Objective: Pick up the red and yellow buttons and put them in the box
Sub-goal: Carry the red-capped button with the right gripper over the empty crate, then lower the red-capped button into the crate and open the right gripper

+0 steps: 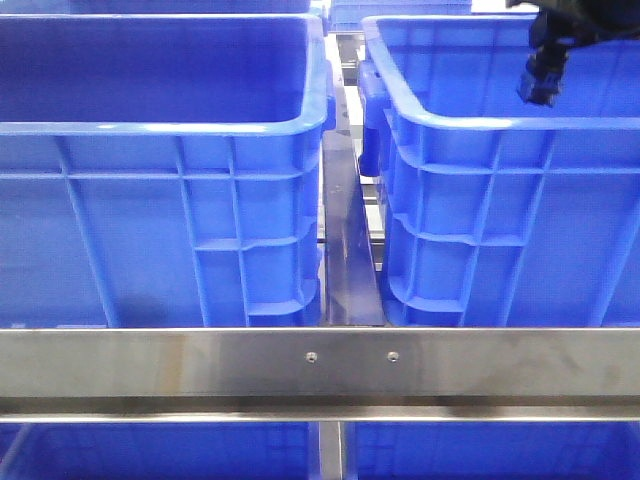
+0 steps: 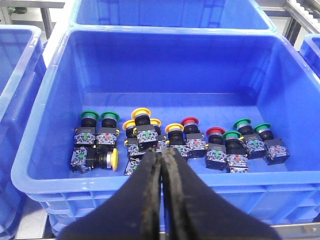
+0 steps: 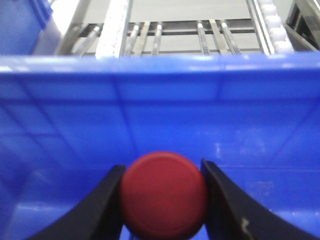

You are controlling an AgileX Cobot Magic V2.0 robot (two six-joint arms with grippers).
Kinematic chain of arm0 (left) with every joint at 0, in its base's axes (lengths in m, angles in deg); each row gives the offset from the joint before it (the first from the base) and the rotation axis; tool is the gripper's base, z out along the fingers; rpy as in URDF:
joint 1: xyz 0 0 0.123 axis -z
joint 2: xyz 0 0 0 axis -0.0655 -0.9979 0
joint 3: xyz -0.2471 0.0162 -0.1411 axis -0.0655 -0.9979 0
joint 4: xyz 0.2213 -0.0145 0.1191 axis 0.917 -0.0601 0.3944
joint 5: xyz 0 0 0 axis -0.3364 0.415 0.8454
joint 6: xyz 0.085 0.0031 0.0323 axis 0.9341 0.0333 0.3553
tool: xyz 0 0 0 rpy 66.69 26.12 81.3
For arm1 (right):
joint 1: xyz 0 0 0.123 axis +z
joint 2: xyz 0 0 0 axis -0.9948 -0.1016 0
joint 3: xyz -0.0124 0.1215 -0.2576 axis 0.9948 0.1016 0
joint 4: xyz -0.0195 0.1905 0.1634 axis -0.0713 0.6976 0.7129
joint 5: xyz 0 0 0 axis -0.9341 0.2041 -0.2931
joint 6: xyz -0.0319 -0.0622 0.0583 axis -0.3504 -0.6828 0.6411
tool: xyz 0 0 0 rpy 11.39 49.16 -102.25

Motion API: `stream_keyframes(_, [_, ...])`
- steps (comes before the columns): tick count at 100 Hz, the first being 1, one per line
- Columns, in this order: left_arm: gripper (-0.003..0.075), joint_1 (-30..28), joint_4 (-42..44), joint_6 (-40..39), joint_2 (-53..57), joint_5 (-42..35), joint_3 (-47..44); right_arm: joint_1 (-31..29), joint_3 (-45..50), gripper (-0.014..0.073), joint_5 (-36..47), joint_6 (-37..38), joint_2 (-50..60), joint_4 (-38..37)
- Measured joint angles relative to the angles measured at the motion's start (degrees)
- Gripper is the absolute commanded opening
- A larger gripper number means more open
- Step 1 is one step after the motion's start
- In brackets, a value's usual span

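In the right wrist view the right tool point(image 3: 162, 200) is clenched on a red button point(image 3: 163, 195), whose round red cap sits squeezed between the two dark fingers point(image 3: 97, 210) and fills the gap between them. Behind it rises the inner wall of a blue crate point(image 3: 160, 110), with metal rails visible beyond its rim. In the front view the same tool point(image 1: 545, 85) hangs over the far part of the right-hand box point(image 1: 500, 200), one of two large blue crates standing side by side behind a steel crossbar point(image 1: 320, 365); the left-hand crate point(image 1: 160, 220) is separated from it by a narrow metal strip point(image 1: 348, 250). In the left wrist view the left tool point(image 2: 162, 165) is closed with nothing between its fingers, which meet along a thin seam, and it hovers above the near rim of a third crate point(image 2: 50, 125). On that crate's floor lies a row of push buttons: green-capped ones point(image 2: 90, 116) at both ends, yellow-capped ones point(image 2: 141, 114) near the middle, and red-capped ones point(image 2: 190, 121) just beside them.
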Motion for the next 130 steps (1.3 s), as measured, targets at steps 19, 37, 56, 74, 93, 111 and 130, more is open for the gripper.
stream_keyframes(19, [-0.0019,0.0,0.0,0.0,0.0,0.0,0.0,0.0,0.0,0.0185,2.4,-0.1,-3.3,-0.5])
stream_keyframes(37, [-0.0019,0.0,0.0,0.0,0.0,0.0,0.0,0.0,0.0,0.0185,3.8,-0.1,-6.1,-0.6])
stream_keyframes(56, [-0.0019,0.0,0.0,0.0,0.0,0.0,0.0,0.0,-0.2,0.0185,4.4,-0.1,-7.8,-0.6])
stream_keyframes(74, [-0.0019,0.0,0.0,0.0,0.0,0.0,0.0,0.0,-1.3,0.0185,4.4,-0.1,-8.9,-0.6])
stream_keyframes(93, [-0.0019,0.0,0.0,0.0,0.0,0.0,0.0,1.0,-2.1,0.0185,4.3,-0.1,-9.4,-0.6])
stream_keyframes(111, [-0.0019,0.0,0.0,0.0,0.0,0.0,0.0,1.3,-3.7,0.0185,3.5,-0.1,-11.5,-0.6])
stream_keyframes(130, [-0.0019,0.0,0.0,0.0,0.0,0.0,0.0,1.3,-4.2,0.0185,3.5,-0.1,-13.3,-0.7])
